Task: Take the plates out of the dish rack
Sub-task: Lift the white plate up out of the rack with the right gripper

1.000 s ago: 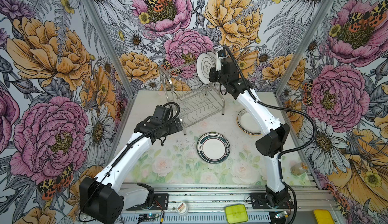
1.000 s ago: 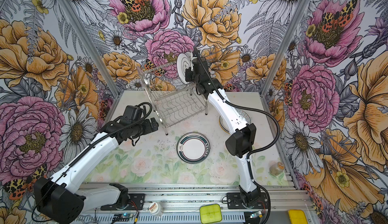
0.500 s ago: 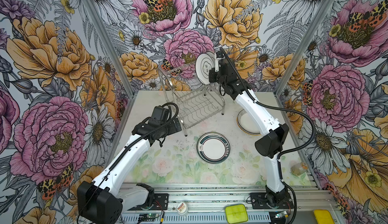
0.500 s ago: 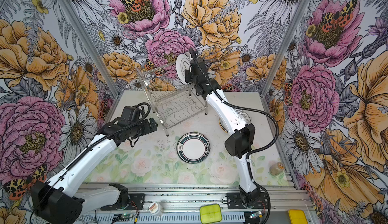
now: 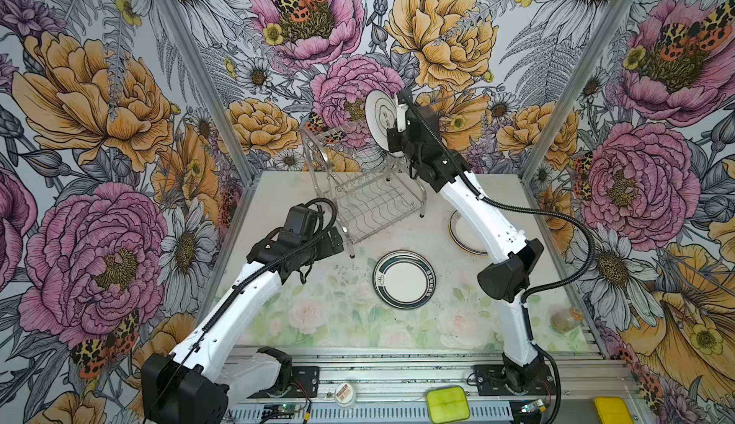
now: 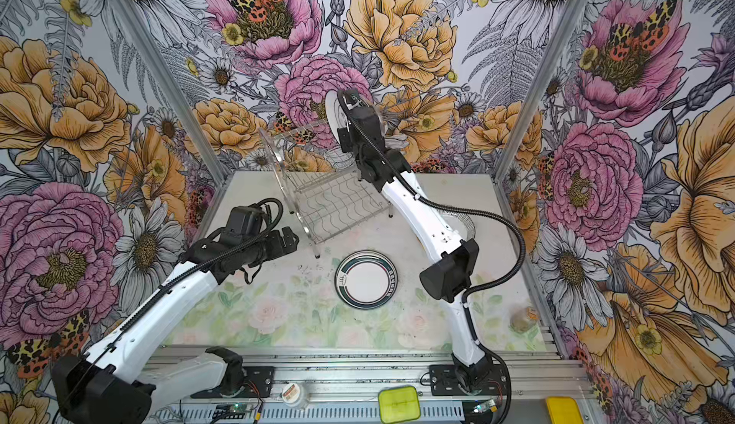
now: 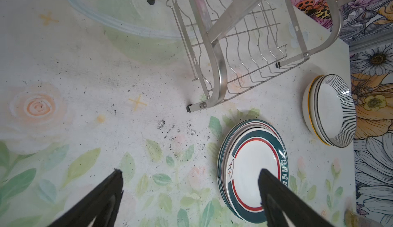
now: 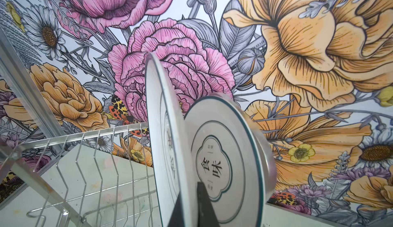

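right fingers (image 8: pixel 203 200) clenched on plate (image 5: pixel 380 118) rim, upright over dish rack (image 5: pixel 370 199) at bench (image 5: pixel 318 302) far edge | left fingers (image 7: pixel 95 200) released, empty | risk: thin rim pinch may slip; plate may clip emblem plate (image 8: pixel 214 166) just beside

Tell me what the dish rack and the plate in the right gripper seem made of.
The dish rack looks like polished steel wire and strip: bright, mirror-like reflections. The held plate looks like glazed white ceramic, going by its glossy sheen and thin teal rim line.
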`<state>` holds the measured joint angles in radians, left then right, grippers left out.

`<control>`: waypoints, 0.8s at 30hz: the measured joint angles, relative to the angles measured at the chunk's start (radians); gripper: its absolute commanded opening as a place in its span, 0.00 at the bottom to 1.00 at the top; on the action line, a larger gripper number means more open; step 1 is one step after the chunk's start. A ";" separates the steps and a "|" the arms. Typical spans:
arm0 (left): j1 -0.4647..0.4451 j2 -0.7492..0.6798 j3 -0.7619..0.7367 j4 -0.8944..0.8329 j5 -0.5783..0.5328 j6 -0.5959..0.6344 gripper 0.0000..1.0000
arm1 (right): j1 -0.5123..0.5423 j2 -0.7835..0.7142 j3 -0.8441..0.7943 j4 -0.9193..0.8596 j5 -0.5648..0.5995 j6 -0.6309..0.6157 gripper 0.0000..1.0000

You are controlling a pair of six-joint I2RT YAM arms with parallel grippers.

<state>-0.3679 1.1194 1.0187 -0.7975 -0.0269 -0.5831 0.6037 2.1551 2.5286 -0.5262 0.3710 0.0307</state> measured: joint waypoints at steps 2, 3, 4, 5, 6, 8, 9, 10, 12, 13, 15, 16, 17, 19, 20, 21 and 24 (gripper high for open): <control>0.000 -0.023 -0.019 0.009 -0.007 -0.006 0.99 | 0.005 0.002 0.025 0.014 -0.001 -0.018 0.00; 0.000 -0.035 -0.028 0.014 -0.013 -0.012 0.99 | 0.010 0.002 0.038 0.021 -0.003 -0.028 0.00; 0.000 -0.047 -0.037 0.019 -0.018 -0.017 0.99 | 0.014 0.002 0.048 0.031 -0.008 -0.041 0.00; 0.000 -0.060 -0.047 0.025 -0.023 -0.021 0.99 | 0.018 0.002 0.058 0.046 -0.013 -0.056 0.00; 0.000 -0.074 -0.056 0.030 -0.027 -0.027 0.99 | 0.021 0.002 0.064 0.062 -0.018 -0.072 0.00; 0.000 -0.097 -0.072 0.039 -0.030 -0.039 0.99 | 0.031 0.002 0.074 0.092 -0.031 -0.106 0.00; 0.000 -0.106 -0.078 0.041 -0.029 -0.041 0.99 | 0.037 0.001 0.076 0.106 -0.040 -0.124 0.00; -0.001 -0.113 -0.082 0.043 -0.029 -0.043 0.99 | 0.042 0.000 0.076 0.116 -0.048 -0.138 0.00; -0.001 -0.121 -0.089 0.047 -0.029 -0.046 0.99 | 0.053 -0.002 0.077 0.124 -0.064 -0.168 0.00; -0.002 -0.123 -0.093 0.049 -0.029 -0.045 0.99 | 0.056 -0.004 0.077 0.125 -0.069 -0.181 0.00; -0.003 -0.125 -0.105 0.053 -0.029 -0.040 0.99 | 0.063 -0.013 0.075 0.125 -0.077 -0.206 0.00; -0.003 -0.125 -0.112 0.055 -0.028 -0.033 0.99 | 0.068 -0.024 0.066 0.126 -0.083 -0.217 0.00; -0.003 -0.125 -0.121 0.057 -0.026 -0.025 0.99 | 0.071 -0.044 0.049 0.126 -0.088 -0.227 0.00; -0.003 -0.126 -0.142 0.068 -0.019 -0.010 0.99 | 0.077 -0.088 0.008 0.126 -0.091 -0.238 0.00; -0.003 -0.127 -0.154 0.071 -0.016 -0.007 0.99 | 0.079 -0.119 -0.019 0.128 -0.092 -0.242 0.00; -0.005 -0.131 -0.163 0.073 -0.012 -0.003 0.99 | 0.079 -0.148 -0.045 0.128 -0.091 -0.243 0.00; -0.008 -0.155 -0.182 0.072 -0.002 0.011 0.99 | 0.084 -0.254 -0.138 0.133 -0.080 -0.251 0.00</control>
<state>-0.3756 0.9646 0.8368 -0.7250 -0.0292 -0.5716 0.6872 1.9011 2.3901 -0.3931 0.2913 -0.2203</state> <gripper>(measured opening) 0.987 0.085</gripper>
